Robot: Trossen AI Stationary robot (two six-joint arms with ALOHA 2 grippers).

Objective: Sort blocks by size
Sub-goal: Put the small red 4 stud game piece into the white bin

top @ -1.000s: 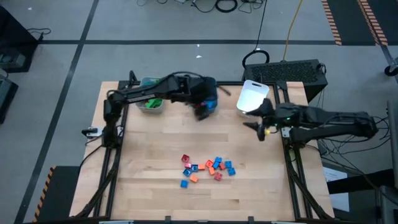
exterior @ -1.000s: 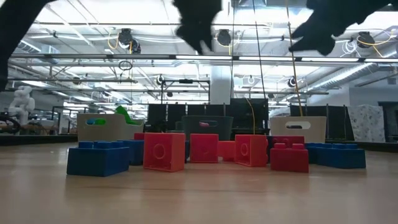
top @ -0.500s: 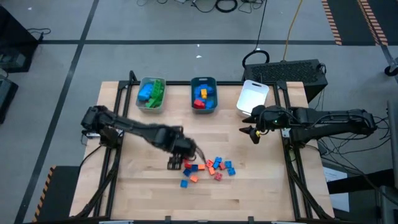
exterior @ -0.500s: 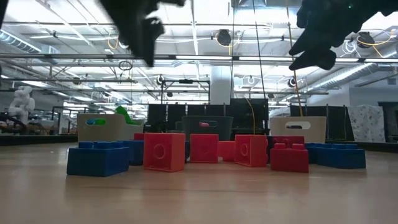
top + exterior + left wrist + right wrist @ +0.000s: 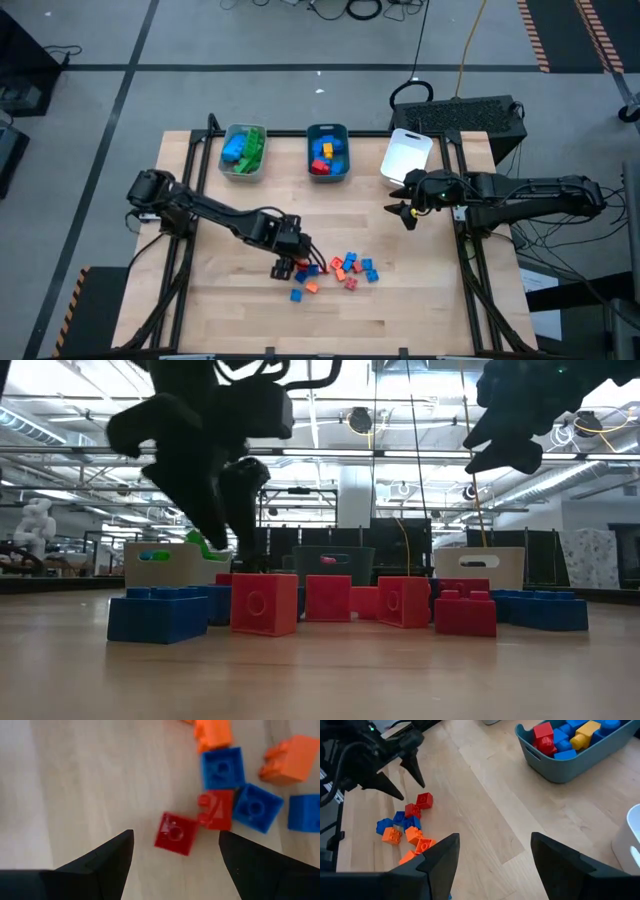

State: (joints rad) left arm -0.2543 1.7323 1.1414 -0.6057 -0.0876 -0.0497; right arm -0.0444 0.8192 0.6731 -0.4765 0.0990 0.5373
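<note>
Several small red, blue and orange blocks (image 5: pixel 335 270) lie in a loose pile on the wooden table, near the front middle. My left gripper (image 5: pixel 291 262) is open and empty, pointing down just above the pile's left end. Its fingers stand on either side of a small red block (image 5: pixel 173 834) without touching it. That block lies flat on the table, against another red block (image 5: pixel 216 810). My right gripper (image 5: pixel 495 836) is open and empty, held above the table near its right edge (image 5: pixel 401 212).
Three trays stand along the far edge: a grey one (image 5: pixel 243 152) with long green and blue blocks, a teal one (image 5: pixel 327 152) with red, blue and yellow blocks, and a white one (image 5: pixel 407 155). Bare wood lies between the trays and the pile.
My left gripper has swung from above the teal tray toward the table's near edge and gone down to the left end of the pile. My right gripper has dipped a little. The blocks have not moved.
</note>
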